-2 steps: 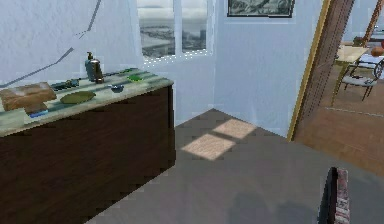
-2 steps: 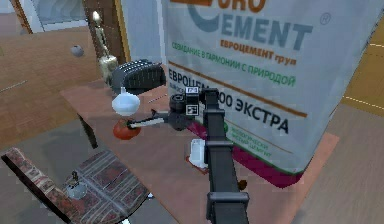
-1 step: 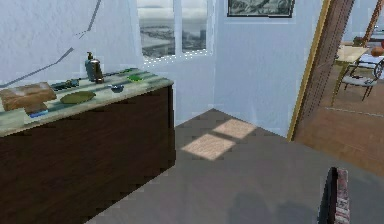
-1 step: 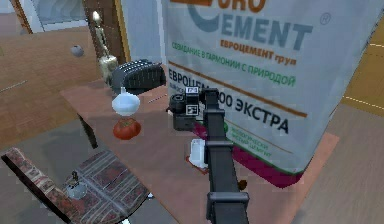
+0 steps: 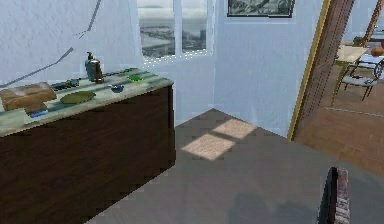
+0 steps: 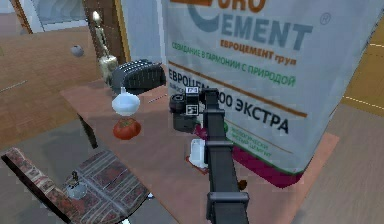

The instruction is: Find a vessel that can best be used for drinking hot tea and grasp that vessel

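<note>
On a reddish-brown table (image 6: pixel 150 150) in the arm side view, a small white cup-like thing (image 6: pixel 198 150) stands right beside the dark arm bar (image 6: pixel 224 170). The gripper (image 6: pixel 180 114) sits at the bar's far end, left of the two white squares, over the table's middle. A big printed sack stands close behind it, so I cannot tell whether it holds anything. To the left stands a white bulb-shaped thing behind a red tomato.
A dark toaster (image 6: pixel 137 75) and a gold statuette (image 6: pixel 100 45) stand at the table's far left. The large white sack (image 6: pixel 260 70) rises behind it. In the forward view, a dark counter (image 5: pixel 90 140) carries a bottle (image 5: pixel 95 68) and dishes; a doorway (image 5: pixel 350 80) opens on the right.
</note>
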{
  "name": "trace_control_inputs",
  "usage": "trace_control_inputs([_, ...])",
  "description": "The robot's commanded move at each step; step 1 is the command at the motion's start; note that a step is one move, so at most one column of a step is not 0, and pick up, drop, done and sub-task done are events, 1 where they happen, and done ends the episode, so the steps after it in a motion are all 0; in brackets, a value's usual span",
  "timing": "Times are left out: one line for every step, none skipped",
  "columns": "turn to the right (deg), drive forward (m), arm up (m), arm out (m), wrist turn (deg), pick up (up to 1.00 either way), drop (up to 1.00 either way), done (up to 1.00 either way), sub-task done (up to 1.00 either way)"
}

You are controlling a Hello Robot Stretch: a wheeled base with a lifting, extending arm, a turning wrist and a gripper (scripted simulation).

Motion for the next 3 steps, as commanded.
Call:
trace_control_inputs([0.0, 0.00, -0.30, 0.00, 0.0, 0.00, 0.00, 0.00, 0.00])
trace_control_inputs([0.0, 0.00, 0.00, 0.00, 0.0, 1.00, 0.00, 0.00, 0.00])
trace_control_inputs([0.0, 0.00, 0.10, 0.00, 0.0, 0.00, 0.00, 0.00, 0.00])
